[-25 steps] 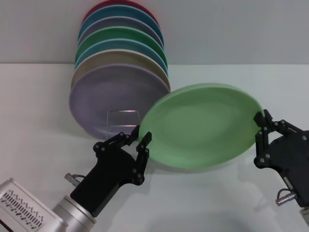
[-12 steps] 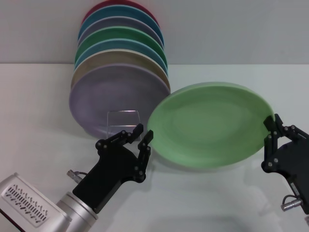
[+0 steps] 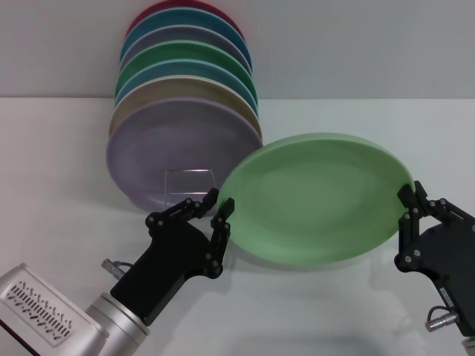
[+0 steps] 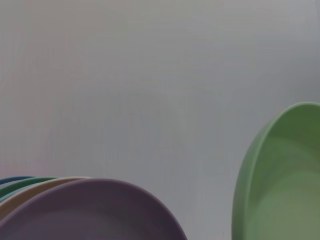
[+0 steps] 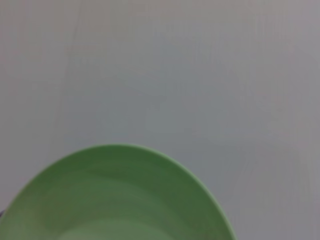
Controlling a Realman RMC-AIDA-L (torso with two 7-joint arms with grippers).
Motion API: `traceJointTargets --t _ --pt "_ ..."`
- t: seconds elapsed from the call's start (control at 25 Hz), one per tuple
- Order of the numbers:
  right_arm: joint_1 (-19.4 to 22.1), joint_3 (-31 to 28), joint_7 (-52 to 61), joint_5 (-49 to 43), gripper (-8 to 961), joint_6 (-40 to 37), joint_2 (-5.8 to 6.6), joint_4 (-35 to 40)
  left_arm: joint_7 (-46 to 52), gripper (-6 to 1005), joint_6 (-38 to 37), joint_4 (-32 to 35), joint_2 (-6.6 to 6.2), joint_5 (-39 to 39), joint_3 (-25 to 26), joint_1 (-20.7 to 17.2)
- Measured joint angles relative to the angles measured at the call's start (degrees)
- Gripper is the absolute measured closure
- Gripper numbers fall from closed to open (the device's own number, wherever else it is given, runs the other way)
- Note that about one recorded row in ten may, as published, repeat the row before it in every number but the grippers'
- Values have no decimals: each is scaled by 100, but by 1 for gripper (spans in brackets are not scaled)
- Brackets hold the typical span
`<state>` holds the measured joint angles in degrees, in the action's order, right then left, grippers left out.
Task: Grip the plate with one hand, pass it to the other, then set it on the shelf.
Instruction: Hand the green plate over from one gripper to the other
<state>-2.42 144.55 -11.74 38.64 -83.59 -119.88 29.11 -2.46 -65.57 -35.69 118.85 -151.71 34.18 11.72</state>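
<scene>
You see no readable writing anywhere; the left wrist housing shows only small dark slots. The shelf (image 3: 188, 182) holds a row of upright plates, the lilac plate (image 3: 174, 152) at the front, its wire front loop showing against that plate. Your mint-green plate (image 3: 318, 196) hangs tilted above the table (image 3: 59, 170), between both hands. The right gripper (image 3: 410, 194) pinches its right rim. The left gripper (image 3: 220, 203) sits at its left edge, fingers spread, one tip touching or just beside the rim.
</scene>
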Motion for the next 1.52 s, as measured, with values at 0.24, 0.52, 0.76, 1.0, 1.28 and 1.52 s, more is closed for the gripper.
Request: traceJointTargets --t 0.24,0.52,0.76,1.0,1.28,1.52 --pt "4 3 -2 4 937 1 0 6 0 827 -22 0 -6 1 33 -28" --pt "-60 73 -17 14 937 48 1 7 2 891 -48 9 -12 19 41 -25" --pt "-93 82 -21 16 937 68 1 9 26 938 -49 12 -15 22 35 -3" --pt "-104 112 -33 17 937 80 1 15 64 903 -27 12 -19 19 41 3" --pt "-113 146 -28 -8 937 94 -4 8 190 753 -18 6 -6 -29 82 9" --pt "-107 143 15 21 937 95 -4 -11 396 622 -16 61 -12 -23 201 -4"
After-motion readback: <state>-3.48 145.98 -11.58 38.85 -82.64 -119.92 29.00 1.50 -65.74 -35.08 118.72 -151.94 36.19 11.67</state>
